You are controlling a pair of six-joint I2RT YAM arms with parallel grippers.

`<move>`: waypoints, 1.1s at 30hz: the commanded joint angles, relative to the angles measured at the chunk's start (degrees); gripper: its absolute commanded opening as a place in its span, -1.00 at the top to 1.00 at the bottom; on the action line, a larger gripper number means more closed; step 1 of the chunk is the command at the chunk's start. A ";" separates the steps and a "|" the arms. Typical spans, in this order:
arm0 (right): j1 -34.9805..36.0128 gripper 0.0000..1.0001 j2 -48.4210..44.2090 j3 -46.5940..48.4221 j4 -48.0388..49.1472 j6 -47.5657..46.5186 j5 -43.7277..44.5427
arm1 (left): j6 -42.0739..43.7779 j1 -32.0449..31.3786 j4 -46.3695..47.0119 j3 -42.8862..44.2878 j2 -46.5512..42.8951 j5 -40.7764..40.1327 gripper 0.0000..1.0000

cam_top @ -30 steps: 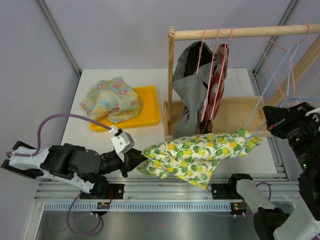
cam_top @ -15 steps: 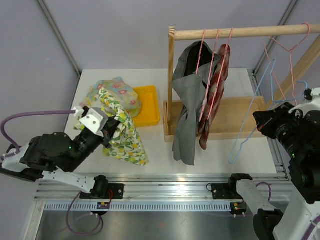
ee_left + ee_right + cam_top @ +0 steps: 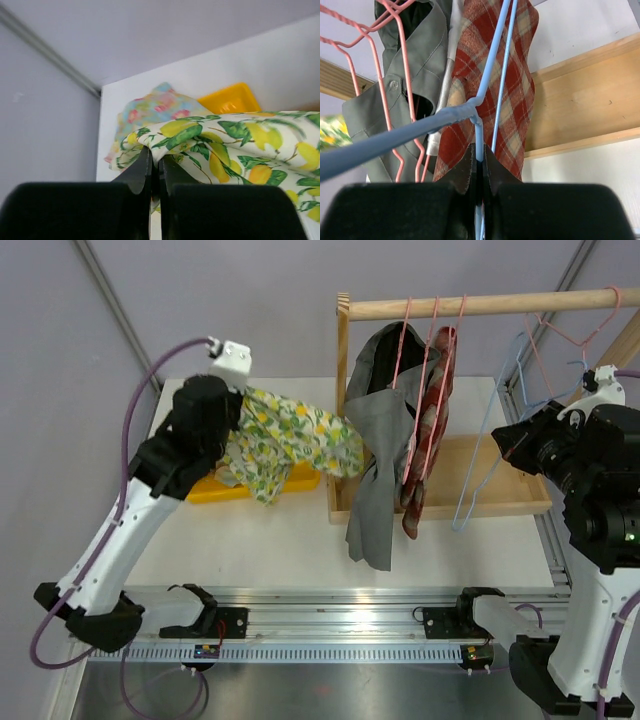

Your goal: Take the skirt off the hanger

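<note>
The lemon-print skirt (image 3: 290, 435) hangs in the air from my left gripper (image 3: 232, 422), which is raised above the yellow tray (image 3: 305, 476). In the left wrist view the jaws are shut on a fold of the skirt (image 3: 225, 140), with my left gripper (image 3: 155, 162) pinching it. My right gripper (image 3: 520, 445) is shut on the bare blue hanger (image 3: 478, 470), held up beside the wooden rack (image 3: 480, 304). In the right wrist view my right gripper (image 3: 478, 159) grips the blue hanger's wire (image 3: 410, 135).
A floral cloth (image 3: 150, 107) lies on the yellow tray (image 3: 230, 97). A grey garment (image 3: 378, 420) and a red plaid garment (image 3: 432, 410) hang on pink hangers from the rack bar. An empty pink hanger (image 3: 575, 325) hangs at the right. The rack's wooden base (image 3: 480, 475) sits behind.
My left arm lifted the skirt up and back over the yellow tray. My right gripper lowered the bare blue hanger towards the rack.
</note>
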 commanded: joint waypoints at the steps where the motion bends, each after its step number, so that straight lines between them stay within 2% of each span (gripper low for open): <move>1: 0.33 1.00 1.72 1.29 4.53 -2.23 -1.68 | -2.86 13.81 9.73 9.80 3.04 10.68 1.00; 4: 0.33 1.00 2.34 2.18 4.09 -3.46 0.78 | -5.60 20.35 12.45 11.23 4.89 16.48 1.00; 7: 0.33 1.00 2.42 2.09 4.44 -4.17 2.28 | -7.09 22.39 13.16 8.78 7.26 19.13 1.00; 9: 0.33 1.00 2.69 1.57 5.31 -4.61 2.11 | -10.24 23.01 13.86 4.83 7.88 21.15 1.00; 10: 0.33 1.00 3.04 1.30 5.58 -5.13 2.19 | -10.96 23.36 14.82 -0.76 7.97 21.51 0.96; 11: 0.33 1.00 3.56 1.30 5.93 -5.40 2.28 | -13.31 23.53 15.01 -3.42 8.14 21.77 0.85; 14: 0.33 1.00 5.06 2.26 7.42 -7.33 3.42 | -18.51 23.89 14.66 -13.10 10.42 23.35 -0.82; 15: 0.33 1.00 5.50 2.96 7.95 -7.77 4.55 | -21.39 23.89 14.05 -14.60 11.47 22.92 -0.98; 18: 0.33 1.00 9.09 8.23 7.95 -9.53 5.35 | -26.50 23.71 5.80 -10.75 15.44 20.98 -0.98; 22: 0.33 1.00 16.29 18.32 7.34 -10.50 4.04 | -26.61 23.71 7.27 -14.95 9.48 22.82 -0.98; 25: 0.33 1.00 20.95 22.20 7.87 -10.59 2.28 | -24.85 23.71 7.28 -17.16 5.78 22.22 -0.98; 30: 0.25 1.00 26.41 24.06 9.27 -9.80 0.61 | -23.18 23.71 8.24 -19.27 3.31 20.89 -0.98; 33: 0.25 1.00 27.47 19.87 11.11 -9.88 0.96 | -23.44 23.71 8.15 -19.27 3.40 22.12 -0.98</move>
